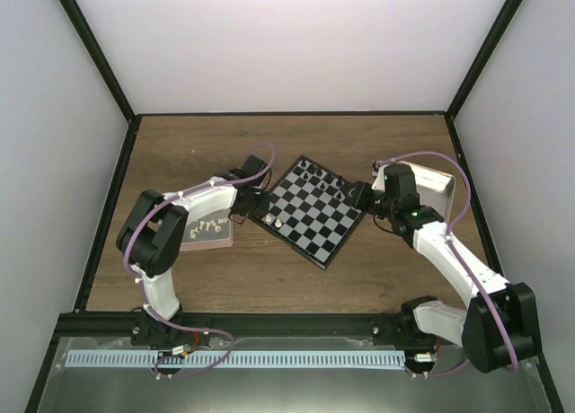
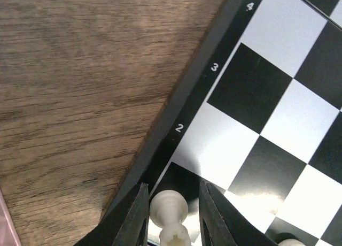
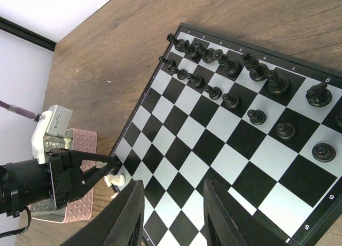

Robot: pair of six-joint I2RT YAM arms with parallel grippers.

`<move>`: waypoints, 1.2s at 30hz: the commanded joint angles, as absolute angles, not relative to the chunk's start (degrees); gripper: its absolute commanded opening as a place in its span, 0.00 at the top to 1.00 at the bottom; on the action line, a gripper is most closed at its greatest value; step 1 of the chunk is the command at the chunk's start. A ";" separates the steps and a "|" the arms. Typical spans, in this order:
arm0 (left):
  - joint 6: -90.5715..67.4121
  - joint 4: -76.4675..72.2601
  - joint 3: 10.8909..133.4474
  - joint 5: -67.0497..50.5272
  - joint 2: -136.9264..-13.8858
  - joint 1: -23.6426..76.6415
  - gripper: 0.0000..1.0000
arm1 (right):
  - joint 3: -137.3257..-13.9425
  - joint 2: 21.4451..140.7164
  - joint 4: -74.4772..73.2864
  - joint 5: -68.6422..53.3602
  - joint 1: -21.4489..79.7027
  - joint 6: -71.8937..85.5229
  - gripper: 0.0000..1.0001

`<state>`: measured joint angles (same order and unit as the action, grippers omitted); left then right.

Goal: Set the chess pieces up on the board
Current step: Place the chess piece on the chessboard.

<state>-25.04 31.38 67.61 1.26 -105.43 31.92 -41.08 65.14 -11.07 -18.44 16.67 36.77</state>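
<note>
Brown wood-grain table [image 1: 269, 278], plain white walls [image 1: 269, 45], black frame posts in the corners. The board [image 1: 314, 229] is glossy, black and pale checks, turned like a diamond. Black pieces [image 3: 230, 67] fill two rows on its far side. There's a quilted pink tray [image 1: 225, 241] with more cream pieces to the left and a silvery-lined box [image 1: 440, 190] to the right. The left gripper [image 2: 171, 195] brackets a cream-white piece [image 2: 169, 208] at the board's corner, but I can't tell if it's actually pinching. The right gripper [image 3: 172, 187] is spread over the board, holding nothing.
</note>
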 commanded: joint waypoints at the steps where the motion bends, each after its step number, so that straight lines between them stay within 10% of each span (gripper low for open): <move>1: -24.35 31.22 68.83 -1.52 -103.72 31.90 0.70 | -40.99 64.16 -10.63 -18.80 17.17 36.67 0.68; 36: -39.43 25.21 53.36 11.47 -82.27 18.35 0.52 | -40.79 63.65 -10.56 -18.95 17.15 37.03 0.68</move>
